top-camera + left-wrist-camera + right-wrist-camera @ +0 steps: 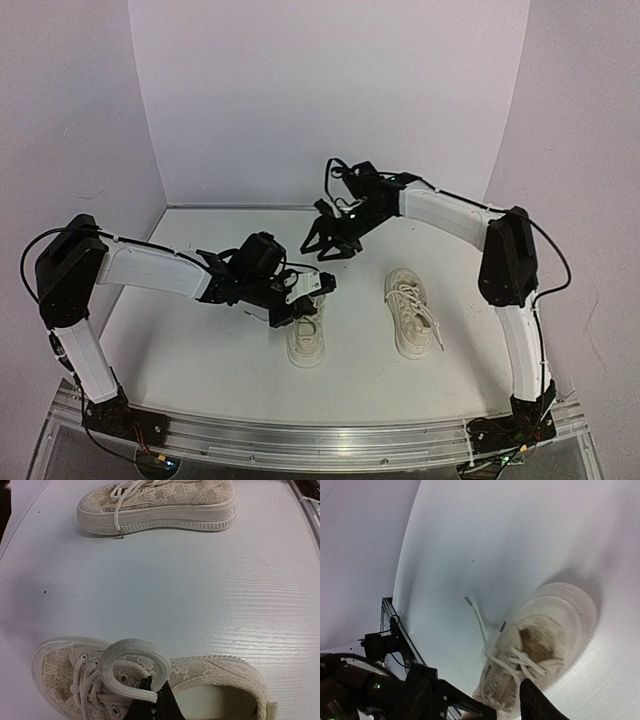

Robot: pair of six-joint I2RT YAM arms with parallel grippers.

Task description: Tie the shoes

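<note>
Two cream-white shoes stand side by side on the white table. My left gripper hovers over the left shoe and is shut on a loop of its white lace, with the black fingertips pinching the loop's two ends above the tongue. The right shoe lies free, its lace ends trailing loose on the table. My right gripper is raised behind the shoes, open with nothing between its fingers; below it shows the left shoe.
White walls close in the table at the back and both sides. A metal rail runs along the near edge by the arm bases. The left arm's forearm reaches across the table's left half.
</note>
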